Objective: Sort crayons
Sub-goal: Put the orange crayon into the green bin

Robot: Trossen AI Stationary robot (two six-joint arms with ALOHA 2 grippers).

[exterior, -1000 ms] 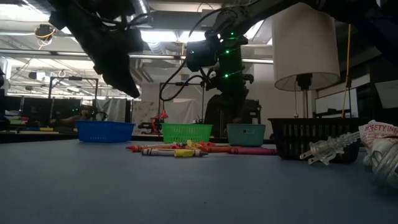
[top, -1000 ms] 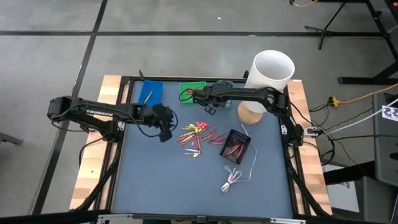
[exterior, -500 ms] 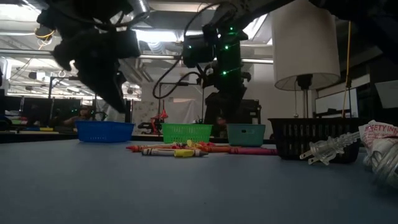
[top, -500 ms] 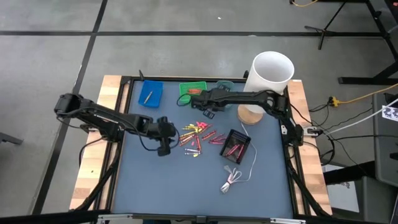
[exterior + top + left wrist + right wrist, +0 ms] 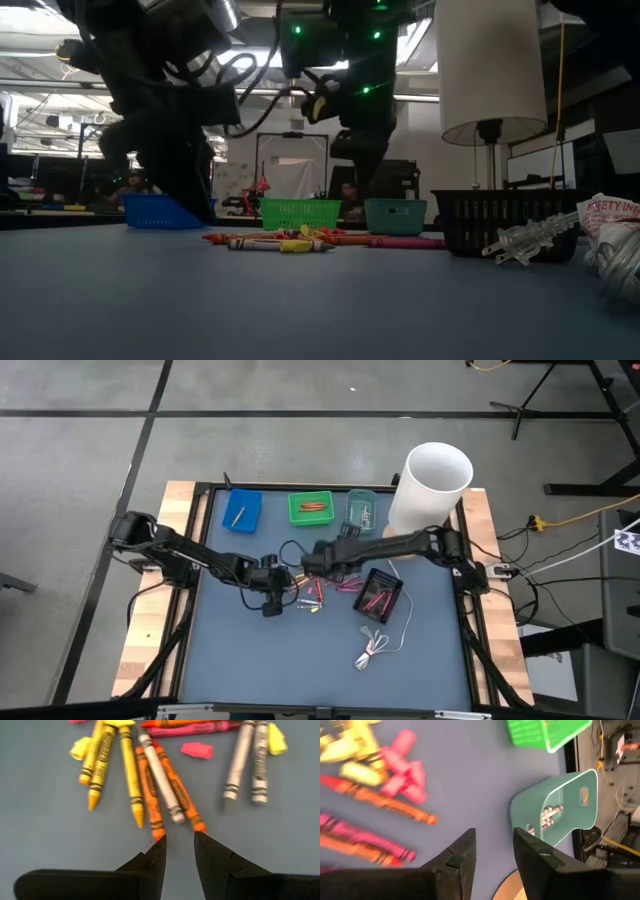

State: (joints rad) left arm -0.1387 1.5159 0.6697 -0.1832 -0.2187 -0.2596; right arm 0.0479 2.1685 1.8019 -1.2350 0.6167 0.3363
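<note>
Loose crayons [image 5: 320, 586] in yellow, orange, pink, red and grey lie flat in a pile at mid-table. My left gripper [image 5: 283, 588] hovers open just left of the pile. In its wrist view the fingers [image 5: 178, 852] stop short of the tips of two orange crayons [image 5: 150, 802] and a grey one [image 5: 160, 775], with nothing between them. My right gripper [image 5: 305, 568] is open over the pile's far right part, above bare table [image 5: 494, 845] beside pink crayons [image 5: 402, 767] and an orange one [image 5: 380, 800].
Along the far edge stand a blue tray [image 5: 241, 510], a green tray [image 5: 310, 507] and a teal tray [image 5: 560, 807] holding grey crayons. A black tray [image 5: 380, 592] with reddish crayons sits right of the pile. There is also a white lamp [image 5: 430, 480] and a coiled white cable [image 5: 375, 648].
My right gripper has swung from beside the green tray toward the table's near edge, ending over the crayon pile. My left gripper has come down and moved toward the pile from the left. The crayons have stayed in place.
</note>
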